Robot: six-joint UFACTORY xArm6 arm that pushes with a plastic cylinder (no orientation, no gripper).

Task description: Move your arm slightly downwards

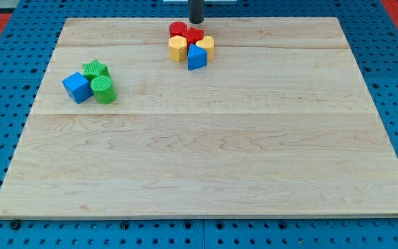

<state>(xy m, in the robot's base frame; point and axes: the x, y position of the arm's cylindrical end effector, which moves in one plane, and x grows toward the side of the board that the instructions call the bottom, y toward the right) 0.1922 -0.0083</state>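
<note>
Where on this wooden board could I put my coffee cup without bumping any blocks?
Anywhere below the blue cube and green cylinder, or along the view's right side. It is crowded at the top, where my tip stands just above the red blocks, yellow blocks and blue wedge.

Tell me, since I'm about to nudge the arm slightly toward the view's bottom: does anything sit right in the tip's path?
Yes. My tip is at the view's top edge, and just below it lies a cluster: two red blocks, a yellow block, a yellow heart and a blue block. The red ones come first.
</note>
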